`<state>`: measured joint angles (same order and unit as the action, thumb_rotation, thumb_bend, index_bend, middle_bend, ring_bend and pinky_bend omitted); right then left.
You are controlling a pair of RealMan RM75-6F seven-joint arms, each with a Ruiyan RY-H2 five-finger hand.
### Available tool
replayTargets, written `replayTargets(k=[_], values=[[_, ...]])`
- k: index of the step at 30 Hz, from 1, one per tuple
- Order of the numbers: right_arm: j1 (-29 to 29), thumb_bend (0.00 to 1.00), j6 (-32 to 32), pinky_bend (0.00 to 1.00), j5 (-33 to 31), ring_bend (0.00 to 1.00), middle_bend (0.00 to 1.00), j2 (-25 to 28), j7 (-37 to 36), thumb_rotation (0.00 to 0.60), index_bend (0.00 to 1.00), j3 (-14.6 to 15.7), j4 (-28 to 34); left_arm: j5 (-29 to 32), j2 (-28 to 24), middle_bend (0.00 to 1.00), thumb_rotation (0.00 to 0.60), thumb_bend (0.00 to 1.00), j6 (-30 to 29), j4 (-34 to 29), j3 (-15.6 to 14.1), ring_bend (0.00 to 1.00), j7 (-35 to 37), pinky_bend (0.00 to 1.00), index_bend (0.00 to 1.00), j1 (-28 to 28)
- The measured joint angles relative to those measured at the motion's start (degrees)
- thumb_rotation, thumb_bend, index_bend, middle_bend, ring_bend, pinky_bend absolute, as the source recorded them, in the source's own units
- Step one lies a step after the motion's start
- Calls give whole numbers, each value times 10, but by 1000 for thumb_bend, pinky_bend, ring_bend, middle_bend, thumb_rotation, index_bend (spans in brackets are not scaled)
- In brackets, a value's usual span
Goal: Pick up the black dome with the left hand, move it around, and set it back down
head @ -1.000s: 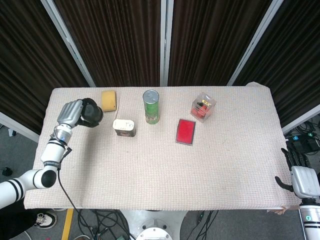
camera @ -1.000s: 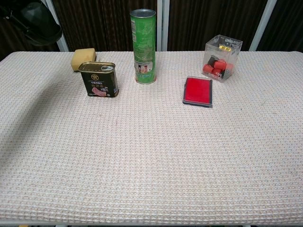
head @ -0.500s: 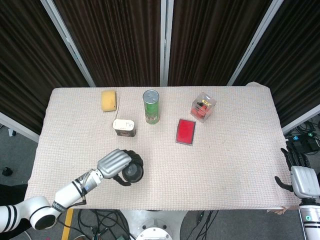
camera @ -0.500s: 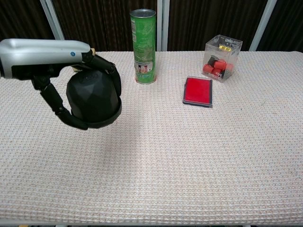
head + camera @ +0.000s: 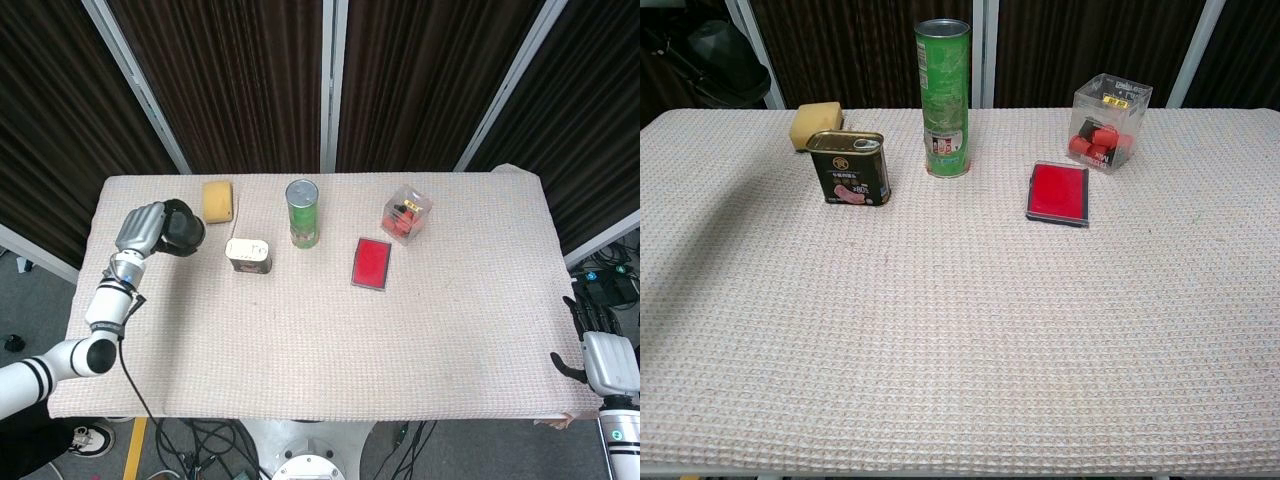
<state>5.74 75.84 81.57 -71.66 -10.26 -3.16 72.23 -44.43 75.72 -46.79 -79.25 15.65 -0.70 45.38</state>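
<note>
The left robot hand [image 5: 140,228] grips the black dome [image 5: 183,227] over the desk [image 5: 300,320] at about ten o'clock in the head view, just beside the yellow sponge [image 5: 217,201] (whether the dome touches the cloth cannot be told). The right robot hand [image 5: 608,362] sits off the desk's edge at four o'clock, holding nothing, though how far its fingers spread I cannot tell. Toward twelve o'clock stands the green can [image 5: 302,212] and at about ten o'clock the small tin [image 5: 248,255], with the red card [image 5: 371,263] and clear box [image 5: 406,213] at about one o'clock.
</note>
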Motion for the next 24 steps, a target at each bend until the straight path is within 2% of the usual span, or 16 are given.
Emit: replayTargets(k=[3, 5, 11, 13, 16, 18, 20, 24], values=[[0, 167, 2, 0, 1, 0, 0, -1, 2, 600, 0, 0, 1, -8, -3, 457, 600, 199, -6, -25, -2, 289, 3, 397, 337, -7], [0, 167, 3, 0, 1, 0, 0, 0, 3, 600, 0, 0, 2, -47, -10, 456, 600, 199, -11, -71, -10, 289, 8, 394, 337, -16], [0, 167, 2, 0, 2, 0, 0, 0, 2, 600, 0, 1, 1, -241, -33, 453, 600, 199, -42, -266, -58, 289, 9, 389, 337, -53], [0, 167, 1, 0, 2, 0, 0, -1, 1, 600, 0, 1, 0, -306, -38, 453, 600, 199, -51, -306, -66, 289, 9, 389, 337, -60], [2, 167, -3, 0, 0, 0, 0, -2, 2, 600, 0, 1, -2, -353, -42, 453, 600, 199, -57, -319, -64, 289, 6, 390, 337, -61], [2, 167, -5, 0, -1, 0, 0, -3, 3, 600, 0, 1, -3, -353, -42, 453, 600, 199, -58, -308, -56, 289, 2, 391, 337, -58], [2, 167, -5, 0, -2, 0, 0, -3, 4, 600, 0, 1, -3, -328, -41, 453, 600, 199, -57, -283, -42, 289, -1, 392, 337, -50], [1, 167, -1, 0, -3, 0, 0, -2, 4, 600, 0, -1, -1, -211, -31, 453, 600, 199, -52, -210, -5, 289, -7, 392, 337, -27]])
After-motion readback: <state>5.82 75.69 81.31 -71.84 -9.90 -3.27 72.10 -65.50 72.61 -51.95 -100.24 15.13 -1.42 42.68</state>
